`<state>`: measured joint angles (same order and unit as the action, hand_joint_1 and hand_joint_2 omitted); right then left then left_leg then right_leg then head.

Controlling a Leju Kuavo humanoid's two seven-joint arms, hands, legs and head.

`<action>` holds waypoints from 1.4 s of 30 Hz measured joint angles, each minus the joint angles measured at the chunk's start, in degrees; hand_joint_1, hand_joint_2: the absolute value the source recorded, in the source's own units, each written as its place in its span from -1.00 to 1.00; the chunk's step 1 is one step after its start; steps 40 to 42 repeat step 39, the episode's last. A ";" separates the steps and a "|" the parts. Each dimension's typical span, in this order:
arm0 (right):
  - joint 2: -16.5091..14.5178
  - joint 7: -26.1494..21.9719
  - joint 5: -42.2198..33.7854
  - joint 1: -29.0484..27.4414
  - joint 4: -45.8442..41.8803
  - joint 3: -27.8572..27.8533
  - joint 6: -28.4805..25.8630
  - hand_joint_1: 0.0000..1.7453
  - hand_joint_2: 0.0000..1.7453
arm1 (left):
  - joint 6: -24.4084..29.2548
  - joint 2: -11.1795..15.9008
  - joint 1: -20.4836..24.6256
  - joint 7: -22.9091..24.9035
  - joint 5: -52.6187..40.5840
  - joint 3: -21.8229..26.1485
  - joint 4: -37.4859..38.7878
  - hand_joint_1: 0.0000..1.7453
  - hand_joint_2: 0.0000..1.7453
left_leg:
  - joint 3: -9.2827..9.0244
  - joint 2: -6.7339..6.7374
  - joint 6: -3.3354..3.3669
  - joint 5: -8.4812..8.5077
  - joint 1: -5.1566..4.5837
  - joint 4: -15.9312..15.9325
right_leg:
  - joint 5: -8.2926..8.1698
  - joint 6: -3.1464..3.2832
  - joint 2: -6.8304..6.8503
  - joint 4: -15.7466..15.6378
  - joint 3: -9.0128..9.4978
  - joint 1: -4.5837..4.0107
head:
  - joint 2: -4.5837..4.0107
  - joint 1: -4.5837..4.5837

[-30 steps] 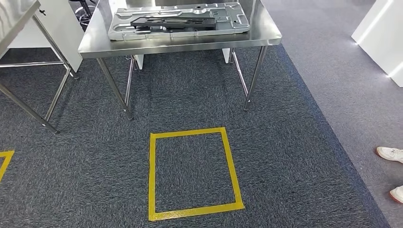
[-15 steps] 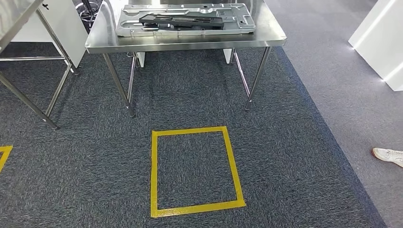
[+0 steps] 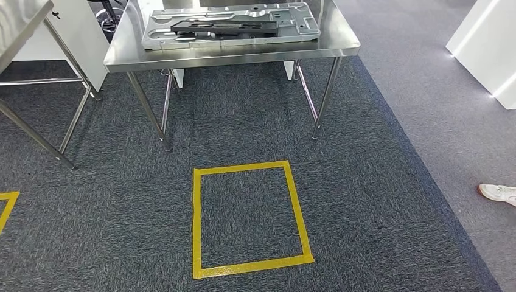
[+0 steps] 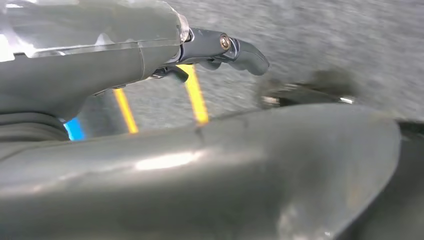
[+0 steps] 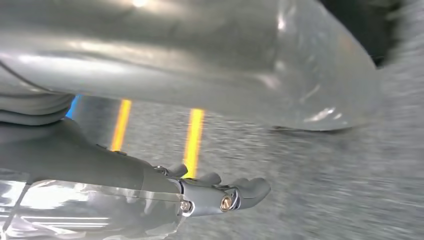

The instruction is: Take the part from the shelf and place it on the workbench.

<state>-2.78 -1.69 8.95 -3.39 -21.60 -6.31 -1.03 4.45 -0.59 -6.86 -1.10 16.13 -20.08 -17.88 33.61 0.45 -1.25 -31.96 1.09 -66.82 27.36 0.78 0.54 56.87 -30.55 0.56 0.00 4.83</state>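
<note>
Where wrists blur, part (image 3: 231,25) on workbench (image 3: 122,58)

no readable text, labels, brands or numbers anywhere

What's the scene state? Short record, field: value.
table: steel table, straight ahead
on table: silver metal panel with a black part lying on it
floor: yellow tape square on dark carpet, in front of the table
bystander: white shoe at the right edge
left hand: holds nothing
right hand: holds nothing
</note>
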 joint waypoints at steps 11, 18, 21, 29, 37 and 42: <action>1.43 1.09 -5.60 -2.07 -2.65 3.21 0.27 -1.00 -1.00 | -2.65 0.44 -2.00 0.57 -10.19 11.64 -0.95 -1.00 -1.00 | -3.32 -0.09 3.22 3.76 -0.42 9.27 | 7.38 -3.17 -0.84 12.48 -5.90 0.19 | 0.00 -0.02; 2.12 1.66 -7.36 -9.23 4.24 4.30 0.75 -1.00 -1.00 | -3.47 0.39 3.70 0.68 -13.48 15.44 -9.05 -1.00 -1.00 | -2.89 -1.86 2.67 3.98 -0.88 9.19 | 1.33 -1.54 -2.72 1.78 -0.01 -0.18 | 0.00 -0.02; 2.39 1.81 -8.17 -10.17 5.33 4.74 1.01 -1.00 -1.00 | -3.82 0.42 4.28 0.81 -14.97 17.03 -10.59 -1.00 -1.00 | -2.70 -2.53 1.67 4.05 -0.81 9.22 | 0.95 -0.92 -2.03 0.41 0.61 -0.40 | 0.00 -0.01; 2.51 1.69 -8.85 -3.70 -1.79 5.48 1.08 -1.00 -1.00 | -4.27 0.50 -3.16 1.15 -15.94 18.85 -4.66 -1.00 -1.00 | 4.35 -1.21 0.10 -2.86 -0.43 -5.79 | 0.60 0.22 2.03 -0.62 0.80 -0.12 | 0.00 0.05; 2.70 1.83 -8.98 -3.04 -2.53 5.56 1.07 -1.00 -1.00 | -4.26 0.75 -3.18 1.02 -16.01 19.18 -4.45 -1.00 -1.00 | -2.96 0.99 2.25 3.77 -0.63 8.77 | 2.19 -2.42 5.35 0.62 1.35 -0.32 | 0.00 0.04; 2.70 2.00 -8.99 -5.64 0.23 5.58 1.07 -1.00 -1.00 | -4.27 0.74 -0.53 0.91 -16.02 19.20 -6.95 -1.00 -1.00 | -2.90 -0.58 2.71 4.10 -0.43 9.15 | 3.46 -2.96 3.77 2.09 1.07 -0.03 | 0.00 0.04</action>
